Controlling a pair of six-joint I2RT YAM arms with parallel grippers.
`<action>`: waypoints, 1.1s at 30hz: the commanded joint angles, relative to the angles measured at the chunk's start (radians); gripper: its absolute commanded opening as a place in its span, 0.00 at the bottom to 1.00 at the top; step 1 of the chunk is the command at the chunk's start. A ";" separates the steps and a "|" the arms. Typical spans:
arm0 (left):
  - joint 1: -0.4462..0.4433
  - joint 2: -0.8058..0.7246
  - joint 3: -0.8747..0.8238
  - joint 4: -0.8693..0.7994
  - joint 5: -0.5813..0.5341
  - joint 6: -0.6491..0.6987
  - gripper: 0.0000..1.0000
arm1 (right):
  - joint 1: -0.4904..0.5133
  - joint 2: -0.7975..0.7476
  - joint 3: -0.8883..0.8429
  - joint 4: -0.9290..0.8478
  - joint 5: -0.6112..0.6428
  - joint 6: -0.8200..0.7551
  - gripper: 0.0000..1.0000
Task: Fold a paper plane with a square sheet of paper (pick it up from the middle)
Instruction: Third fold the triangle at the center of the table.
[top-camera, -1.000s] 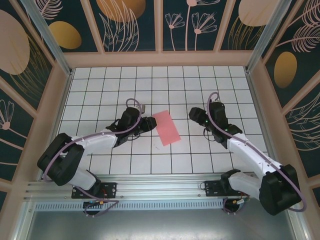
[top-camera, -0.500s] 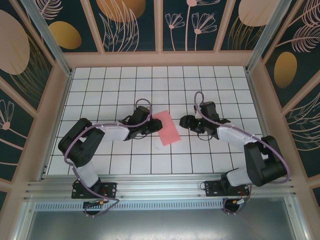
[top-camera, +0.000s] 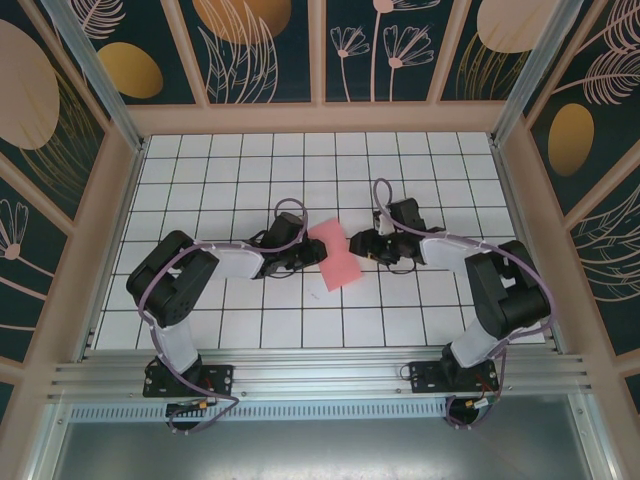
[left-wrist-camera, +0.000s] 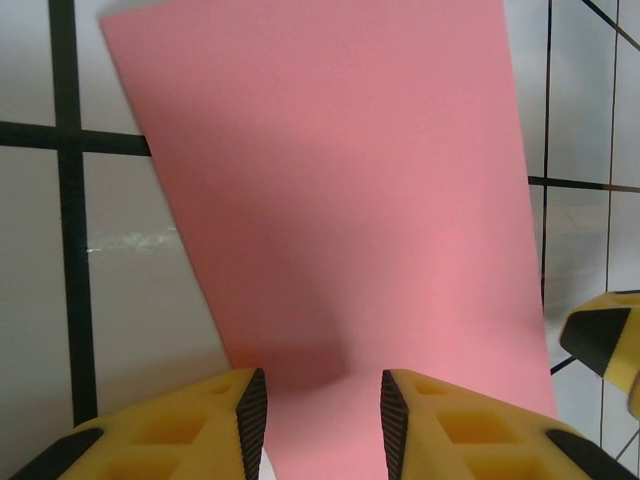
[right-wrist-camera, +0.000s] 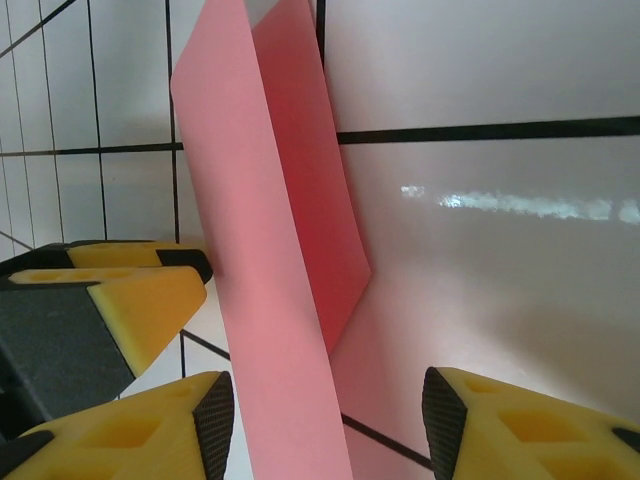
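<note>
The square sheet of paper (top-camera: 335, 257) lies folded into a salmon-pink rectangle in the middle of the gridded floor. The paper plane is not yet made. My left gripper (top-camera: 311, 253) is at the sheet's left edge, open, and the paper (left-wrist-camera: 330, 200) runs flat under the gap between its fingers (left-wrist-camera: 320, 428). My right gripper (top-camera: 357, 244) is at the right edge, also open. In the right wrist view the top layer (right-wrist-camera: 265, 260) stands lifted off the lower one, and the sheet's edge lies between the spread fingers (right-wrist-camera: 330, 425). Neither gripper is pinching the paper.
The white floor with black grid lines (top-camera: 240, 170) is walled by a wooden frame (top-camera: 320, 117). The two grippers face each other less than a tile apart; the left one's yellow fingers (right-wrist-camera: 140, 295) show in the right wrist view, the right one's fingertip (left-wrist-camera: 605, 338) in the left.
Both arms have reached inward to the paper. The right gripper moved left up to the sheet's right edge, and the left one closed in on its left edge.
</note>
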 joint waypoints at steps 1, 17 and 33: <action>-0.002 0.028 0.030 -0.041 -0.025 0.052 0.38 | 0.012 0.033 0.051 0.006 -0.048 -0.035 0.56; -0.001 0.072 0.113 -0.181 -0.048 0.224 0.35 | 0.015 0.173 0.151 -0.039 -0.115 -0.095 0.43; -0.001 0.073 0.113 -0.196 -0.044 0.238 0.35 | -0.004 0.193 0.143 -0.002 -0.137 -0.051 0.41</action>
